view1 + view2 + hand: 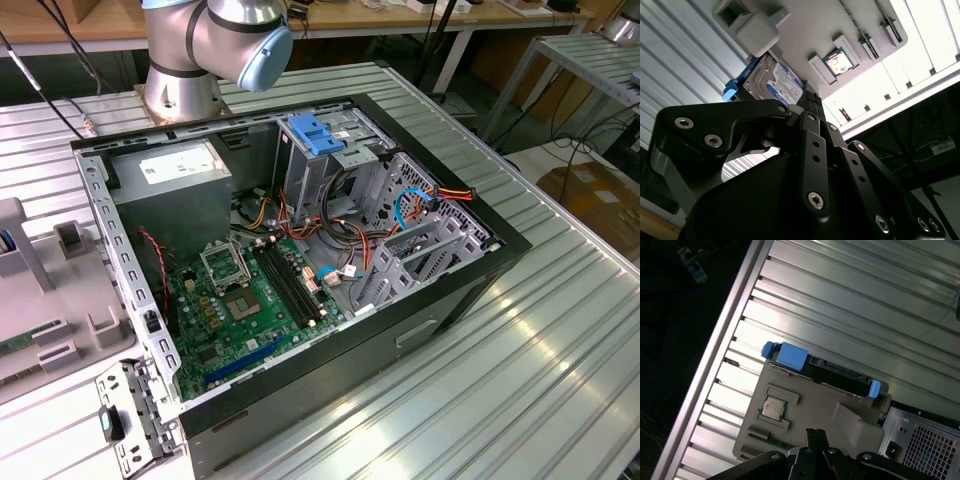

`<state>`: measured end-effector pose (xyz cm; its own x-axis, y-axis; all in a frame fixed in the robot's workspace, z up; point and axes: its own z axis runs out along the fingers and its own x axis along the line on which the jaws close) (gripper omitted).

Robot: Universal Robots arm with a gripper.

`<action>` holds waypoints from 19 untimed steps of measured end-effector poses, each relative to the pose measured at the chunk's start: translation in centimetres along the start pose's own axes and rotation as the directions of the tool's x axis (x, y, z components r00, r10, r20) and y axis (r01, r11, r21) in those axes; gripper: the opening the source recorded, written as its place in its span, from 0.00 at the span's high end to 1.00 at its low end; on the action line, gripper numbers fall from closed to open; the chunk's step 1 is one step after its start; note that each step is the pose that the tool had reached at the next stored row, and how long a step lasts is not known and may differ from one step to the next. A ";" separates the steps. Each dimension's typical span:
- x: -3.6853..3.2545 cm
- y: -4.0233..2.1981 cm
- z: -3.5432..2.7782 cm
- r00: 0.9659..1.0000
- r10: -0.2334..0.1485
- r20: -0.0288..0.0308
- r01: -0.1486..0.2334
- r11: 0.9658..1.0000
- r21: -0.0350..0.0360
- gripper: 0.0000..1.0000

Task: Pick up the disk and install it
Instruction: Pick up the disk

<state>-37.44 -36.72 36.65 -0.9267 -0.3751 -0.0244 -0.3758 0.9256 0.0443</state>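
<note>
Pickup stage, I'd say: the disk (pixel 826 371) isn't in hand yet. It sits along one edge of the grey tray (pixel 840 415), the edge that faces the bare slats of the table (pixel 850 300), well outside the computer case (pixel 420 330). Your gripper (pixel 816 437) hangs over the tray, short of the disk and not touching it. It's pressed together.

My guess is the grab calls for squaring up with that long narrow body between the blue ends, since there's not much to pinch.

As for the views, the exterior view gives you the open case, the drive cage (pixel 420 230) and the blue bracket (pixel 315 133) on top of it. The first wrist view lays out the disk's full length plus a chip (pixel 773 407) in the tray. The second wrist view gives you the disk's labelled face.
</note>
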 end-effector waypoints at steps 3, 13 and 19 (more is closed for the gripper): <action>0.00 0.00 0.00 1.000 -0.016 -0.001 0.016 1.000 0.000 0.89; 0.00 0.00 0.00 0.997 -0.075 -0.003 0.075 0.997 -0.002 0.89; 0.00 0.00 0.00 0.995 -0.101 -0.004 0.101 0.995 -0.003 0.89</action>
<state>-37.44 -36.72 36.65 -0.8842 -0.4665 -0.0245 -0.4671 0.8831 0.0444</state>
